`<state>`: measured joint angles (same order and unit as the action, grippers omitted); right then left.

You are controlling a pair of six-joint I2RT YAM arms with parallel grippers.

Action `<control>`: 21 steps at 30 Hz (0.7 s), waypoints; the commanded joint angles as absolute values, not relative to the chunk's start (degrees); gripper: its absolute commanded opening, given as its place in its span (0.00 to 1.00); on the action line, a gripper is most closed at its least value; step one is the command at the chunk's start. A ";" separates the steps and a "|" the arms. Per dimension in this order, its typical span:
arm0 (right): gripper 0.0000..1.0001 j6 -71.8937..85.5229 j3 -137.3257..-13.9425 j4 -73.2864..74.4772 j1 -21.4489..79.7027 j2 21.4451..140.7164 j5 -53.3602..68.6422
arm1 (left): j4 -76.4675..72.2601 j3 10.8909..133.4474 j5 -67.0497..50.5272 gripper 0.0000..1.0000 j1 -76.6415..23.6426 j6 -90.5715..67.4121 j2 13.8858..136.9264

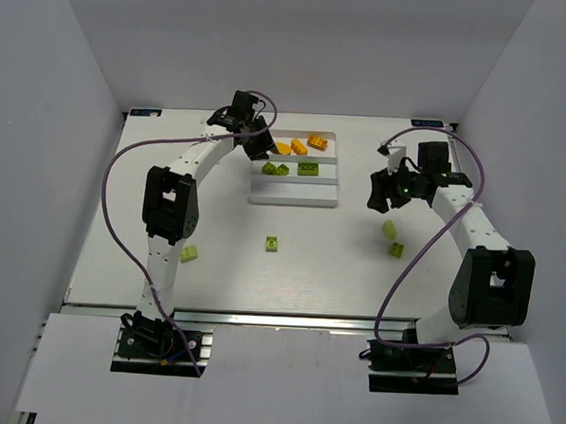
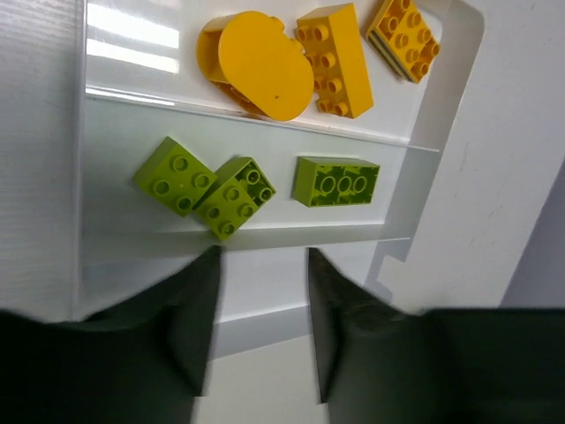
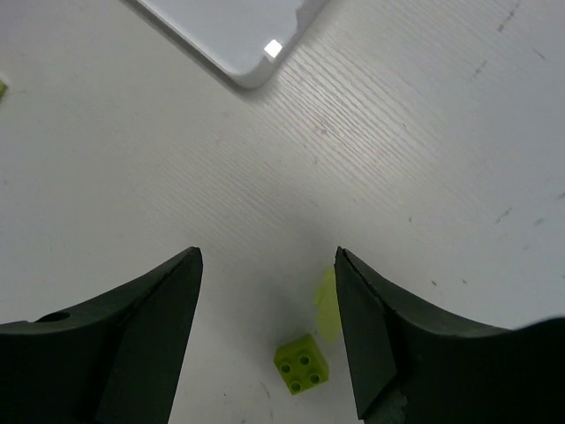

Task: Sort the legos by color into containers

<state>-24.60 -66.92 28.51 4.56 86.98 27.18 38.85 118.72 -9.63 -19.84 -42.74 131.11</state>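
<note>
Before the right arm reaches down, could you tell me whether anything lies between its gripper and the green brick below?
Nothing visible does. The open right gripper hangs above the green brick; a second green brick lies beside it.

A tray (image 1: 294, 192) lies toward the far side of the table (image 1: 232, 285). Three bricks (image 1: 299, 146) lie in its far compartment (image 1: 332, 139), three more in the middle one. One loose brick (image 1: 272, 243) lies before the tray, a second brick (image 1: 189, 254) off to its left, a pair of bricks (image 1: 389, 229) close together at right

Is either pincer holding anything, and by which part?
Nothing is held. The left pincer gapes empty over the tray; the right pincer is open above a lime brick lying on the table.
</note>
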 commanded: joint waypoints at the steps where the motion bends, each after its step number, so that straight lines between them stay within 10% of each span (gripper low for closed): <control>1: 0.67 -26.97 -68.38 32.95 2.55 85.26 22.41 | 39.20 117.70 -9.76 0.44 -19.34 -40.70 120.08; 4: 0.60 -32.59 -66.63 36.47 0.71 82.80 22.76 | 36.84 107.08 -9.49 0.31 -18.81 -38.24 108.96; 9: 0.72 -43.84 -63.46 43.05 -2.37 81.20 25.57 | 31.73 81.28 -9.41 0.78 -18.81 -36.83 90.99; 21: 0.89 -58.00 -55.55 40.18 -4.04 85.43 21.01 | 34.36 57.05 -5.63 0.86 -18.81 -40.69 64.61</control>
<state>-53.63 -56.69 43.16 -3.75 84.93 23.11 33.76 58.39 -7.55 -18.87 -39.29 68.49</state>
